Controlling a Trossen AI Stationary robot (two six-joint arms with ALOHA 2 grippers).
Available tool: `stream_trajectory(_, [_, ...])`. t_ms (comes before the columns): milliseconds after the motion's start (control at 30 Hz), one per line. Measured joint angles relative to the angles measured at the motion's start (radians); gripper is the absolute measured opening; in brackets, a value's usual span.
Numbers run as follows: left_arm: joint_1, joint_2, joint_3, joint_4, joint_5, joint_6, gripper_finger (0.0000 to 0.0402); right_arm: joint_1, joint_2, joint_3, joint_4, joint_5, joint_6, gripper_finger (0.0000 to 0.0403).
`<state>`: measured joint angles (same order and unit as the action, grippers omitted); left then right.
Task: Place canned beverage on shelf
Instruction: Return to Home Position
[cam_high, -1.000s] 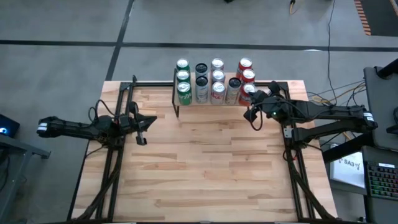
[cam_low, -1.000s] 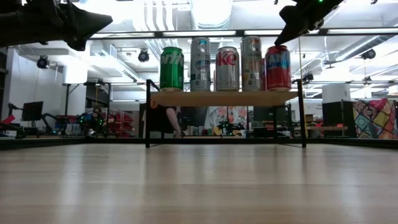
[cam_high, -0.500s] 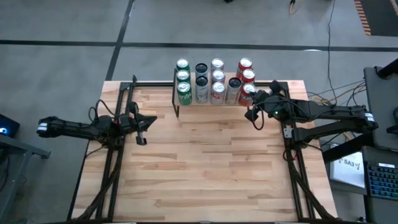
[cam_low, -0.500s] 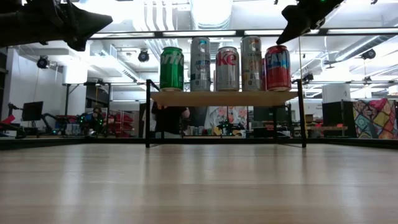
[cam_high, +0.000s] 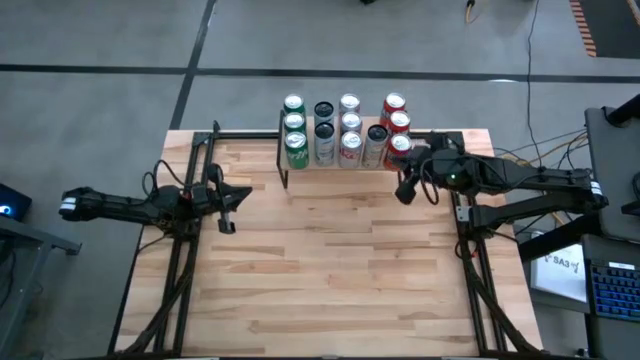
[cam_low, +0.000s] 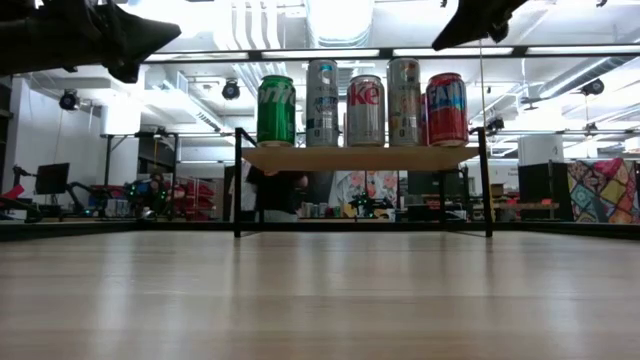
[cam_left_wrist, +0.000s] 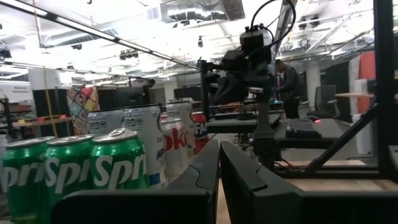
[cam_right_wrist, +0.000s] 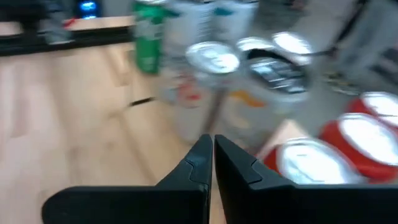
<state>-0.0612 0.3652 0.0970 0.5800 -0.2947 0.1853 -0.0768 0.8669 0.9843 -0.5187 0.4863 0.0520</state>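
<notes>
The shelf (cam_low: 360, 158), a low wood board on thin black legs, stands at the table's far edge. Several cans stand upright on it in rows, with green ones (cam_high: 296, 148) at the left and red ones (cam_high: 397, 146) at the right. My right gripper (cam_high: 404, 190) is shut and holds nothing. It hangs in the air just in front of the red cans (cam_right_wrist: 305, 163), above the height of the can tops (cam_low: 446, 78). My left gripper (cam_high: 226, 222) is shut and bare, raised at the table's left side. Its wrist view looks across at the green cans (cam_left_wrist: 68, 171).
Black frame rails (cam_high: 190, 250) run along the table's left and right sides (cam_high: 470, 270). The wide butcher-block tabletop (cam_high: 330, 260) lies in front of the shelf. A person stands in the room beyond the shelf (cam_low: 270, 190).
My right gripper has risen in front of the red cans and turned at the wrist, staying shut. In the low view it has climbed to the picture's top edge. The cans and the shelf have kept still.
</notes>
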Motion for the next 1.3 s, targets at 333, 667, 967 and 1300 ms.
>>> stream_trajectory(333, [0.000,-0.013,0.000,-0.059,0.071,-0.015,0.0000,0.078,-0.061,-0.139,0.189,-0.175,-0.079,0.0009])
stream_trajectory(667, [0.000,-0.059,0.000,-0.142,0.071,-0.012,0.0000,0.077,-0.299,-0.364,0.322,-0.183,-0.088,0.0009])
stream_trajectory(967, [0.000,-0.164,0.016,-0.204,0.071,-0.015,0.0000,0.077,-0.465,-0.475,0.342,-0.183,-0.053,0.0009])
stream_trajectory(1300, [0.000,-0.313,-0.001,-0.318,0.158,-0.056,0.0000,0.077,-0.599,-0.559,0.340,-0.202,-0.097,0.0009])
